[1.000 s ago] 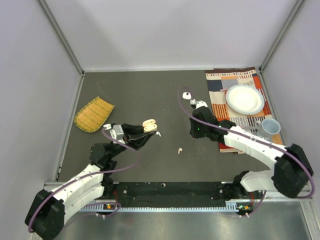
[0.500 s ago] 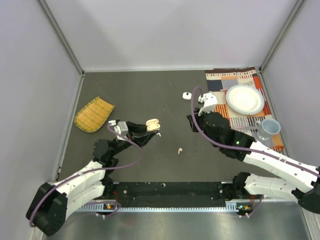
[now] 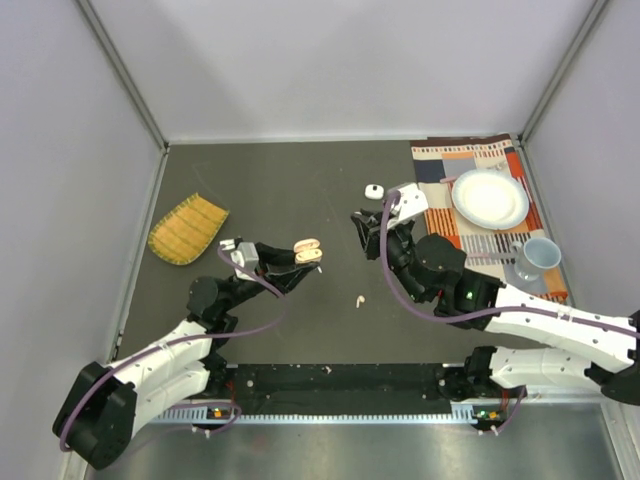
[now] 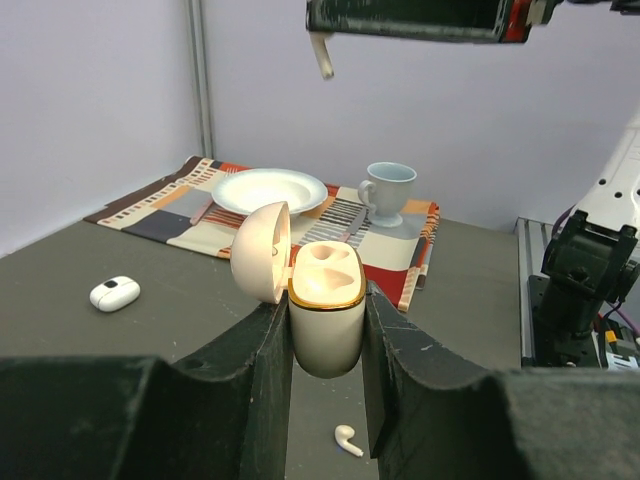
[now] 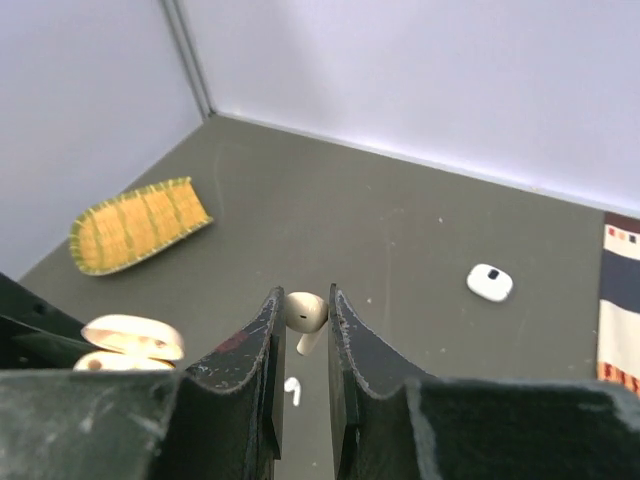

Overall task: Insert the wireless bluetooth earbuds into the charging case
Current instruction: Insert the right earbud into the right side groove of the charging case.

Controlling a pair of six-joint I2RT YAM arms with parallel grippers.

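The left gripper (image 4: 327,302) is clamping the peach-pink charging case (image 4: 323,338) by its two flat sides. It is holding the case upright and off the table, with the hinged lid (image 4: 261,252) swung back, so both sockets are facing up; they are looking empty.

The right gripper (image 5: 302,300) is pinching a pale earbud (image 5: 304,312) between its nearly closed fingers, with the stem pointing down. That is probably how it needs to be hanging to drop into a socket. From above, this gripper is sitting at about 2 o'clock of the case, well apart from it. In the left wrist view it is showing high above the case, with the stem dangling beneath it.

A second earbud (image 3: 358,299) is lying loose on the dark table (image 3: 300,180), at about 5 o'clock of the case, and is waiting its turn. A third earbud, a white one, is showing on the table below the left gripper's fingertips.

A small white closed case (image 3: 373,190) is resting at 12 o'clock of the right gripper. A yellow woven mat (image 3: 187,228) is lying at 10 o'clock of the left gripper. At the table's 2 o'clock corner, a striped placemat (image 3: 440,170) is carrying a white plate (image 3: 489,198) and a pale blue cup (image 3: 540,255).

Nothing is standing between the held earbud and the case. The raised lid, on the side facing away from the right arm, is not blocking the approach.
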